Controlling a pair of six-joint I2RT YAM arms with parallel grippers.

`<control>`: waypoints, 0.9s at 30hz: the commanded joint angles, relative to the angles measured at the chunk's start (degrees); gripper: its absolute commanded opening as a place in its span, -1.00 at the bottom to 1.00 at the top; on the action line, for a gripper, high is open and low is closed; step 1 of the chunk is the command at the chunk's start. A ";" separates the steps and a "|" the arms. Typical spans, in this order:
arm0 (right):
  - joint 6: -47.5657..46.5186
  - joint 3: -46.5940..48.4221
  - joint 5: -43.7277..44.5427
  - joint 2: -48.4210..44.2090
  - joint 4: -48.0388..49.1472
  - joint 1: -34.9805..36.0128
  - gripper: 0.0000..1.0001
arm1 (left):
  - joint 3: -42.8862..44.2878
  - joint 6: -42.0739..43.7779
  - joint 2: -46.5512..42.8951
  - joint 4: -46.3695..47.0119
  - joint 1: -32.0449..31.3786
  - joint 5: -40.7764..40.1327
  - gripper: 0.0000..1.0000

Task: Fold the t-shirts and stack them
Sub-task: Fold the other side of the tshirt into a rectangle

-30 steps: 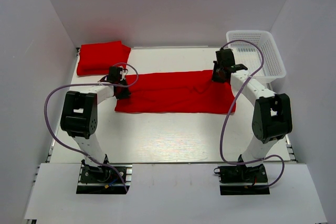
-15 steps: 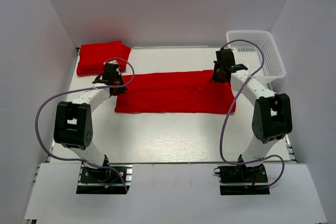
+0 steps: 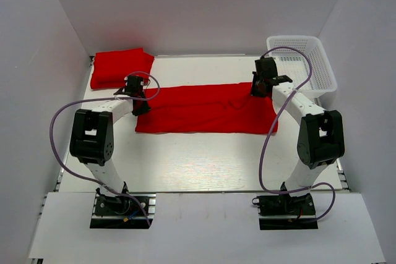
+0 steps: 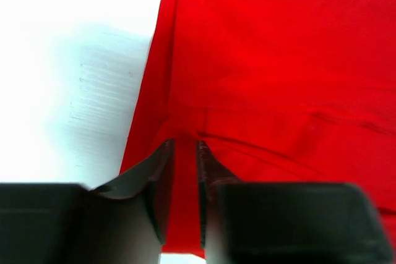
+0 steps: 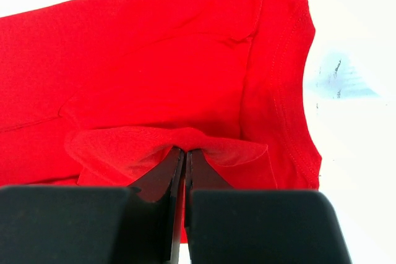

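Observation:
One red t-shirt lies across the middle of the table, folded into a long band. Another t-shirt sits folded at the back left corner. My left gripper is at the band's left end. In the left wrist view its fingers stand a little apart over the red cloth, open and pinching nothing. My right gripper is at the band's right end near the collar. In the right wrist view it is shut on a raised fold of the t-shirt.
A white mesh basket stands at the back right, just behind the right arm. White walls close in the table on the left, back and right. Purple cables loop from both arms.
The left arm swung back and left, then returned to the shirt's left end, and its jaws have parted from shut. The right arm has stayed still.

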 commanded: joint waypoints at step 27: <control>-0.81 2.08 2.31 -1.68 0.07 -0.72 -1.00 | 3.77 -0.89 -4.95 -4.89 0.30 -5.26 -1.00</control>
